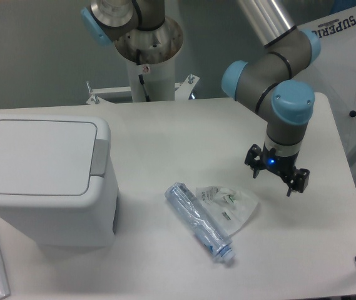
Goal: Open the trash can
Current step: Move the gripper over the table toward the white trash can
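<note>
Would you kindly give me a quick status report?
Gripper open, empty, far from trash can. Lid shut. Bottle and wrapper lie between.

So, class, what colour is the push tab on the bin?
Grey push tab, on the white bin; fixed camera view.

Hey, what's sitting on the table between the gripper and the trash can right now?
In the camera view, a crushed clear plastic bottle and a crumpled clear wrapper lie between the gripper and the trash can; otherwise bare table.

A crushed clear plastic bottle (199, 222) lies on the white table (184, 134), touching a crumpled wrapper (230, 205).
</note>
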Tool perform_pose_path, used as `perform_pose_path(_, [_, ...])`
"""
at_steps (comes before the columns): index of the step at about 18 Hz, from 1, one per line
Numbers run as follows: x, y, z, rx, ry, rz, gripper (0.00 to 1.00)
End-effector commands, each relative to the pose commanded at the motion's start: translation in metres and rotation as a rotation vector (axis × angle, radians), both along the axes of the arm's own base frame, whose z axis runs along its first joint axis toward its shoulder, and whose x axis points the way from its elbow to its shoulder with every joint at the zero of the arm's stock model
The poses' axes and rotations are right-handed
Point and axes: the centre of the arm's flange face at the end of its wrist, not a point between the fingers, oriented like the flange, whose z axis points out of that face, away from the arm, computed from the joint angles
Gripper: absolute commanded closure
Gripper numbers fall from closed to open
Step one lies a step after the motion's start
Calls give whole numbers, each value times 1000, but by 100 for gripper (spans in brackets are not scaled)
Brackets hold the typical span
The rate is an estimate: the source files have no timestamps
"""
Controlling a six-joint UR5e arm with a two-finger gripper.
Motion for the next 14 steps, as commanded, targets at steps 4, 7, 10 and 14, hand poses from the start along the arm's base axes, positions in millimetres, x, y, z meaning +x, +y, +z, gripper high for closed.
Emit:
perform_pose_path(4, [6, 22, 2, 14, -1, 35, 0])
perform_pose_path(7, [21, 60, 33, 60, 12, 164, 0])
perform_pose_path(10, [41, 79, 46, 120, -56, 225, 0])
perform_pose_path(14, [75, 91, 99, 323, -187, 313, 0])
